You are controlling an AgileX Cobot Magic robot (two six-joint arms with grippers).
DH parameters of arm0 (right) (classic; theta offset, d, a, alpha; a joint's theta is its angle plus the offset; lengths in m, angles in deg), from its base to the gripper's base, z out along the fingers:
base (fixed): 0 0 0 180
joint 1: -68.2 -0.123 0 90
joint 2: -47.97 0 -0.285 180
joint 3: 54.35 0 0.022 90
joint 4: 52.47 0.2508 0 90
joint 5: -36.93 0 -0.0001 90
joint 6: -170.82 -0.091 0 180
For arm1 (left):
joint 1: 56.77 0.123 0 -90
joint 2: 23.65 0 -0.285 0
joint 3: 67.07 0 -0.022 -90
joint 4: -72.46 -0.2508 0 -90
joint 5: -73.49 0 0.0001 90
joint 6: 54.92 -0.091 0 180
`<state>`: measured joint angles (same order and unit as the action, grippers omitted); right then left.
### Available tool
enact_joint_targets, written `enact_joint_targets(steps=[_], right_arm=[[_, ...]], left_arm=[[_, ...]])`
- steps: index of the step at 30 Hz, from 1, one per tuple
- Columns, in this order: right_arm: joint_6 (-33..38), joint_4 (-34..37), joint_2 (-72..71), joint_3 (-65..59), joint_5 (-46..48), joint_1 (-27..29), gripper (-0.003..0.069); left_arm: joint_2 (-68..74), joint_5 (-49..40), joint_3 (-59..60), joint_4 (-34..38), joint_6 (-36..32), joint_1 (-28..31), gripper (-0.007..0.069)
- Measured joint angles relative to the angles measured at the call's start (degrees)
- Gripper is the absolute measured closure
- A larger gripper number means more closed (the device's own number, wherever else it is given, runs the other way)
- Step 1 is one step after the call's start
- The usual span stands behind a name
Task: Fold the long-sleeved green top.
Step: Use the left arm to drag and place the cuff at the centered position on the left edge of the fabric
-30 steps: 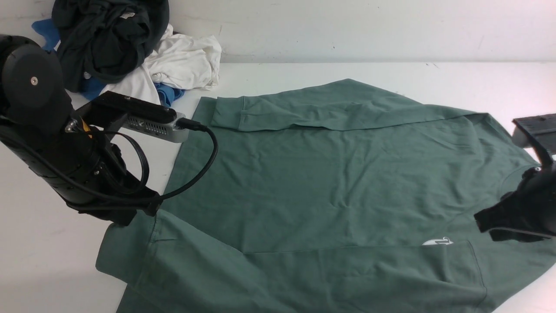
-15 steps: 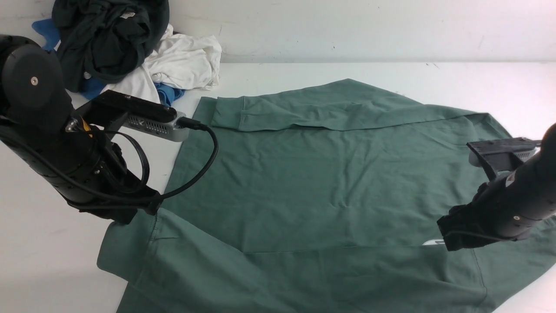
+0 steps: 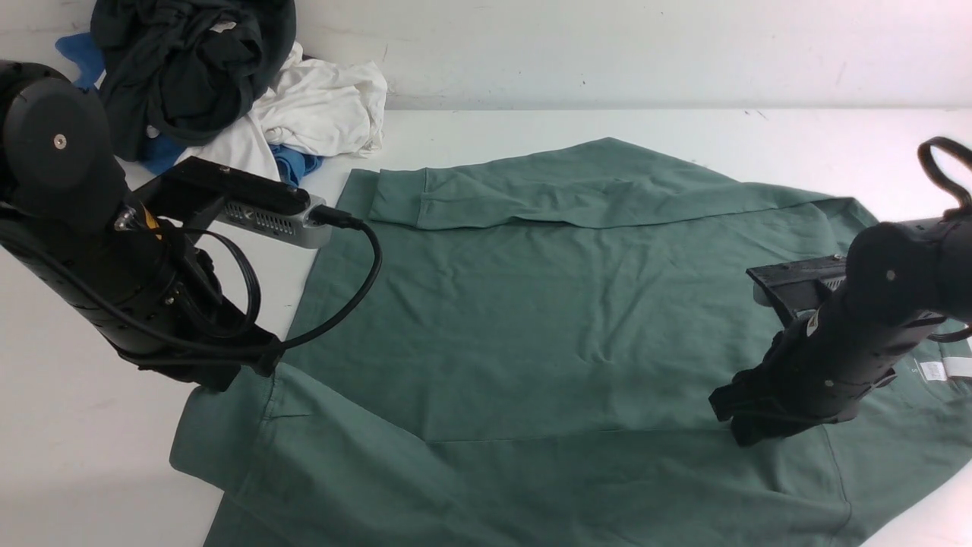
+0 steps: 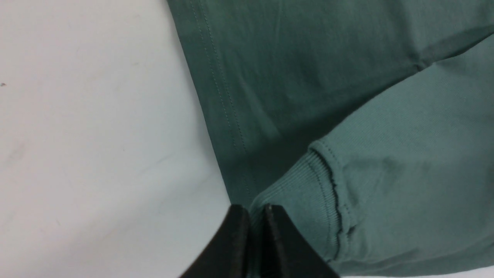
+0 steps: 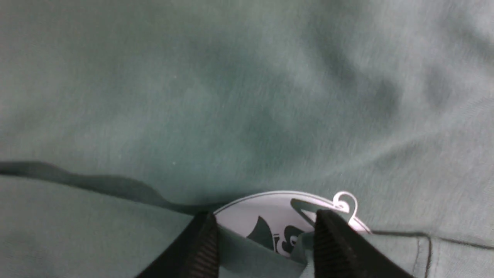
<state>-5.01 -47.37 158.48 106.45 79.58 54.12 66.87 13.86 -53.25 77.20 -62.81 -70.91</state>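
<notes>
One black left gripper point(image 4: 252, 211) is pinching the ribbed cuff point(image 4: 305, 185) of the sage-green cotton top point(image 3: 531, 319). The right gripper point(image 5: 264, 222) is gaping over its white logo point(image 5: 247, 213).

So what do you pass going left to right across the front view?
Black left gripper → large sage-green cotton long-sleeved top → black right gripper → small white neck label.

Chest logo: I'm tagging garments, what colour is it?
White chest logo, clearest in right wrist view.
</notes>
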Motion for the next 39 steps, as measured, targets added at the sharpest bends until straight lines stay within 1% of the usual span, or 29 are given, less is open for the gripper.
enact_joint_targets(steps=[3, 4, 5, 7, 8, 9, 10, 13, 17, 18, 19, 20, 25, 29, 39], right_arm=[[-0.2, -0.2, 0.0, 0.0, 1.0, 0.0, 0.0434], [-0.2, -0.2, 0.0, 0.0, 1.1, 0.0, 0.0446], [-0.2, -0.2, 0.0, 0.0, 1.7, 0.0, 0.0485], [-0.2, -0.2, 0.0, 0.0, 2.1, 0.0, 0.0517], [0.0, -0.2, -0.4, 0.0, 2.5, 0.0, 0.0565], [0.0, -0.2, -0.5, 0.0, 2.6, 0.0, 0.0571], [0.0, -0.3, -1.4, 0.0, 2.9, 0.0, 0.0614], [-0.2, -1.7, -3.4, 0.0, 3.1, 0.0, 0.0657], [-1.7, -4.7, -5.6, 0.0, 4.4, 0.0, 0.0661], [-3.2, -6.9, -7.2, 0.0, 5.8, 0.0, 0.0661], [-3.6, -7.4, -7.5, 0.0, 6.0, 0.0, 0.0661], [-5.2, -9.8, -9.4, 0.0, 7.6, 0.0, 0.0661], [-9.2, -15.5, -13.8, 0.0, 11.8, 0.0, 0.0661], [-10.6, -17.2, -14.7, 0.0, 13.0, 0.0, 0.0661], [-13.3, -20.0, -14.7, 0.0, 13.0, 0.0, 0.0661]], left_arm=[[0.0, 0.0, 0.0, 0.0, -0.2, 0.0, 0.0608], [0.0, 0.0, 0.0, 0.0, -0.2, 0.0, 0.0608], [0.0, 0.0, 0.0, 0.0, -0.2, 0.0, 0.0608], [0.0, 0.2, 0.0, 0.0, -0.2, 0.0, 0.0608], [0.0, 0.5, 0.0, 0.0, -0.2, 0.0, 0.0608], [0.0, 0.5, 0.0, 0.0, -0.2, 0.0, 0.0608], [0.0, 0.7, 0.0, 0.0, -0.3, 0.0, 0.0608], [0.0, 1.1, 0.0, 0.1, -0.7, 0.0, 0.0608], [0.0, 1.2, -0.1, 0.1, -1.1, 0.0, 0.0608], [0.0, 1.1, -0.7, 0.1, -1.2, 0.0, 0.0608], [0.0, 1.1, -1.0, 0.1, -1.2, 0.0, 0.0608], [0.0, 1.0, -2.3, 0.2, -1.2, 0.0, 0.0608], [0.1, 1.0, -8.3, 0.3, -1.2, 0.0, 0.0608], [1.9, 1.0, -13.7, 0.3, -1.2, 0.0, 0.0608], [16.9, -0.8, -29.8, 0.5, -1.7, -0.1, 0.0608]])
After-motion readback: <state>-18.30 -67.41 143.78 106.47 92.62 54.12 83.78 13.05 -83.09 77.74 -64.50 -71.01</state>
